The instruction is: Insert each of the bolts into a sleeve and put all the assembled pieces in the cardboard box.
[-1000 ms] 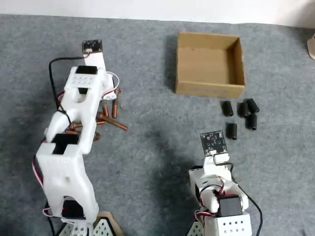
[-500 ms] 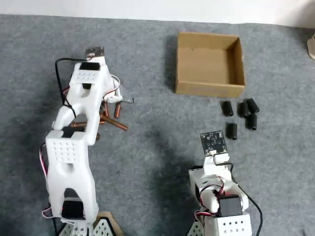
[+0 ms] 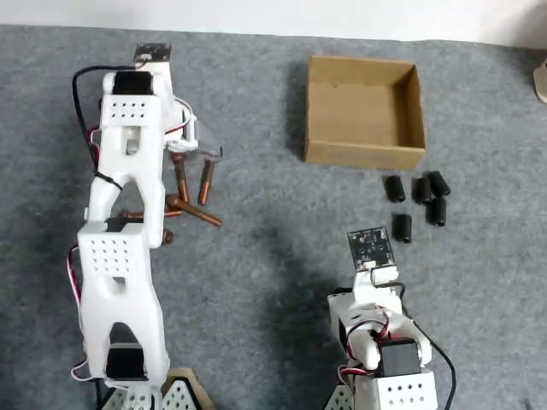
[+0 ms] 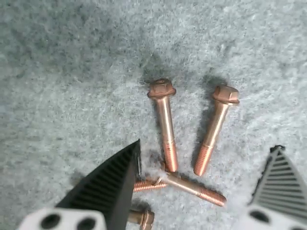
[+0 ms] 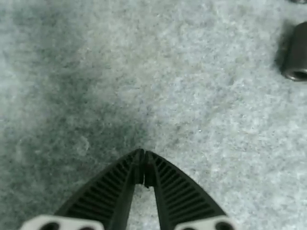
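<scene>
Five black sleeves (image 3: 422,190) loose on the grey desk (image 3: 256,256), clustered just off the near right corner of the cardboard box (image 3: 363,155), none touching it. Box upright, open top up. Several copper bolts (image 3: 195,211) in a loose heap well apart from the box, off its left side, partly hidden under the left arm (image 3: 128,171). Left pincer (image 4: 208,145) spread wide above that heap, gripping nothing; between its fingers (image 4: 110,182), two bolts (image 4: 164,127) side by side, heads pointing away from the pincer, apart from each other, with a third (image 4: 194,188) lying crosswise just at their threaded ends. Right pincer (image 5: 144,158) clenched tip to tip on nothing, low over the desk on the near side of the box, farther from it than the sleeves; one sleeve (image 5: 295,60) lying on its side close by.
</scene>
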